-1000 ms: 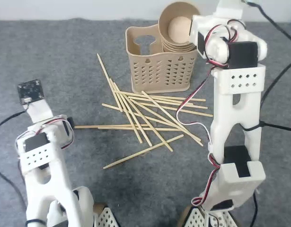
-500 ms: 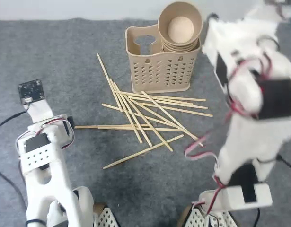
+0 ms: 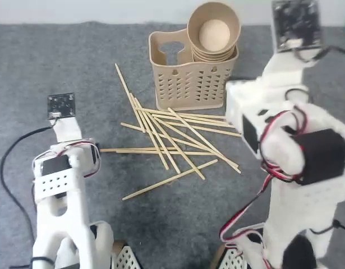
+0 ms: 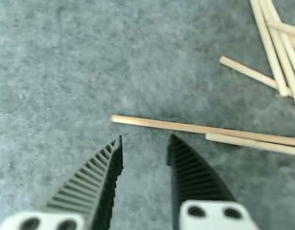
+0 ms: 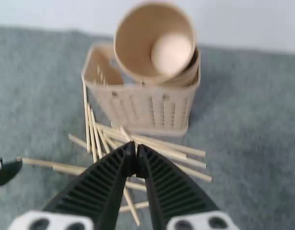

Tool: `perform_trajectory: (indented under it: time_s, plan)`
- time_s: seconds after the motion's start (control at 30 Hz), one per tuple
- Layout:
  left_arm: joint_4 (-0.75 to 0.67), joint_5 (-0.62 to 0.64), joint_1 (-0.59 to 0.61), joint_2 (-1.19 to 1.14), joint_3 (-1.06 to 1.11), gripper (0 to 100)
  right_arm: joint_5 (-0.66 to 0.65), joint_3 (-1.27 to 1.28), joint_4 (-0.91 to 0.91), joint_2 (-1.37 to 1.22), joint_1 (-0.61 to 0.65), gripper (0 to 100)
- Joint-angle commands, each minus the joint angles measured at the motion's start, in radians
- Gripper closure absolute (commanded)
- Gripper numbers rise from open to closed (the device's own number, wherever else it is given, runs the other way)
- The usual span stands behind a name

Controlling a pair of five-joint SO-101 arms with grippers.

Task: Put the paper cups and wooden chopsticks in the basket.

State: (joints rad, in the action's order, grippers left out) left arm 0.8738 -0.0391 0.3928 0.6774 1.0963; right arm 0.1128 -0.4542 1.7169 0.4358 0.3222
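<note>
The stack of tan paper cups [image 3: 213,31] already sits tilted in the beige perforated plastic basket [image 3: 189,84], filling the end nearer the right arm. The basket stands close to the table's far edge, about midway along it. The thin pale wooden chopsticks [image 3: 172,140] are all outside it, lying in a loose, crossed heap on the grey felt table [image 3: 77,56] between the basket and the near edge. The left gripper [image 4: 145,140] hangs low over the felt with its fingers apart, just short of the free end of one chopstick [image 4: 185,127] that points toward the left edge. The right gripper [image 5: 136,146] is held high above the heap, its fingers pressed together on nothing. The risk, as I judge it, lies in the pick. A stick lying flat on soft felt may roll or slip from under the closing fingers. Pinched near its tip, it would likely droop and swing. Its neighbours overlap, so one may drag others along, and a long stick could knock the leaning cups.
</note>
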Motion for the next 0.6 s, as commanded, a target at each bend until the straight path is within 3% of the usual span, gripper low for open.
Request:
perform_trajectory:
  time_s: [0.0, 0.2, 0.57]
  plan:
    - [0.003, -0.009, -0.021, 0.028, -0.008, 87, 0.005, 0.259, -0.139, 0.088, 0.015, 99.1]
    - [-0.032, -0.008, -0.017, 0.028, -0.002, 87, -0.005, 0.598, -0.478, 0.133, 0.025, 99.1]
    - [-0.037, -0.011, -0.017, 0.028, 0.005, 87, -0.044, 0.658, -0.786, 0.076, 0.027, 99.1]
